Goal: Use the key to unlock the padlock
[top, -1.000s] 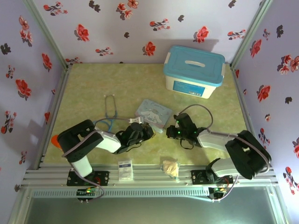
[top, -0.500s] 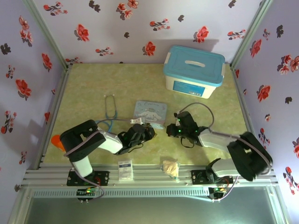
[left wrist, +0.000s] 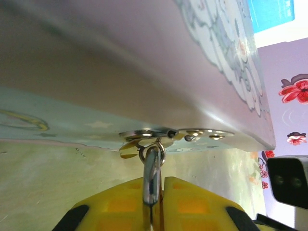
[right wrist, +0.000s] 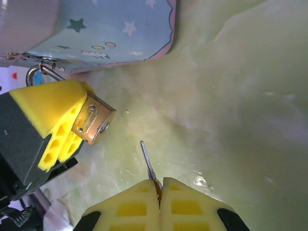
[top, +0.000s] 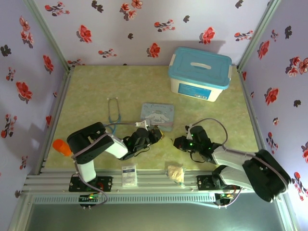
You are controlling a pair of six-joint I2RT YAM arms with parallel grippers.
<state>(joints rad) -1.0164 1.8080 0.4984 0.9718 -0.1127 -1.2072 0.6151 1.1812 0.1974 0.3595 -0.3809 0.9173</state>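
Observation:
In the right wrist view the brass padlock [right wrist: 95, 124] sticks out from a yellow finger [right wrist: 48, 113] of my left gripper, keyhole end facing the key. Its silver shackle [left wrist: 152, 166] passes through the ring on the hasp of the pastel cartoon tin [top: 157, 115]. My left gripper [left wrist: 158, 182] is shut on the padlock right at the tin's near edge [top: 156, 135]. My right gripper [right wrist: 159, 185] is shut on the key [right wrist: 148, 161], whose thin blade points up toward the padlock with a clear gap between them. In the top view the right gripper [top: 177, 142] sits just right of the left one.
A white box with a blue lid [top: 199, 73] stands at the back right. A stethoscope [top: 114, 113] lies left of the tin. A tan wad [top: 175, 172] and a white card [top: 128, 175] rest on the front rail, an orange object [top: 61, 147] at the left.
My right arm has drawn back toward the near right, away from the tin, still holding the key. The tin has turned slightly squarer. The left gripper has stayed on the padlock.

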